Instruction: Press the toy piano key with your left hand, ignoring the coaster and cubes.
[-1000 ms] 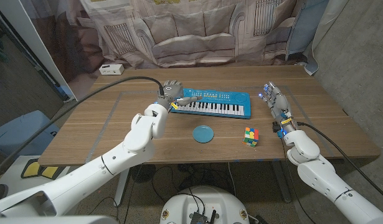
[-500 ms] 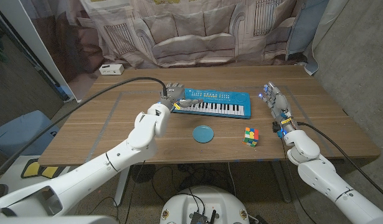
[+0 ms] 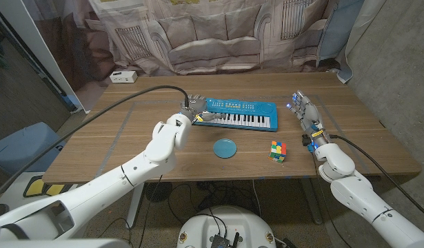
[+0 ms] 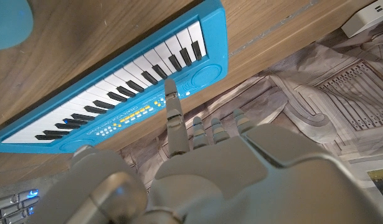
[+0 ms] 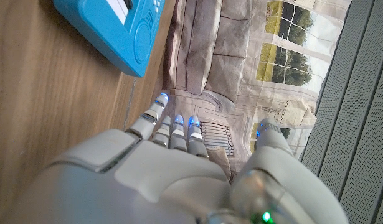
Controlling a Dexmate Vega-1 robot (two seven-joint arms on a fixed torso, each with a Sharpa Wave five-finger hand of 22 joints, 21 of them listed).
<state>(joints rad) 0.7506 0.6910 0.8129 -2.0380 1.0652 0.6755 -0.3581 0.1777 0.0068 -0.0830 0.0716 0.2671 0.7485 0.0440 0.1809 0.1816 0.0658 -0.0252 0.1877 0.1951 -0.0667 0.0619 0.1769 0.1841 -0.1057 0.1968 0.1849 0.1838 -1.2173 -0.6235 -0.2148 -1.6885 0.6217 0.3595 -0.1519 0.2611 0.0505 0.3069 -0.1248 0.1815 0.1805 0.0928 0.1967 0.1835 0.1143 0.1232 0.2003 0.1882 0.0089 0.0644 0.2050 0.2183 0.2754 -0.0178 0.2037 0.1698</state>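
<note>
The blue toy piano (image 3: 239, 114) lies across the table's far middle. My left hand (image 3: 196, 110) is at its left end, one finger stretched out over the white keys (image 4: 160, 65) and the others curled in. In the left wrist view that fingertip (image 4: 169, 87) sits at the keys' edge; I cannot tell if it presses down. My left hand (image 4: 197, 168) holds nothing. My right hand (image 3: 303, 114) is held above the table right of the piano, fingers apart and empty. The piano's right corner (image 5: 113, 25) lies to the left of my right hand (image 5: 166, 168).
A blue round coaster (image 3: 225, 147) lies in front of the piano, with a coloured cube (image 3: 278, 150) to its right. A small white box (image 3: 122, 76) sits at the far left. A curtain hangs behind the table (image 3: 94, 145).
My left hand has moved slightly down at the piano's left end. The right hand has stayed still.
</note>
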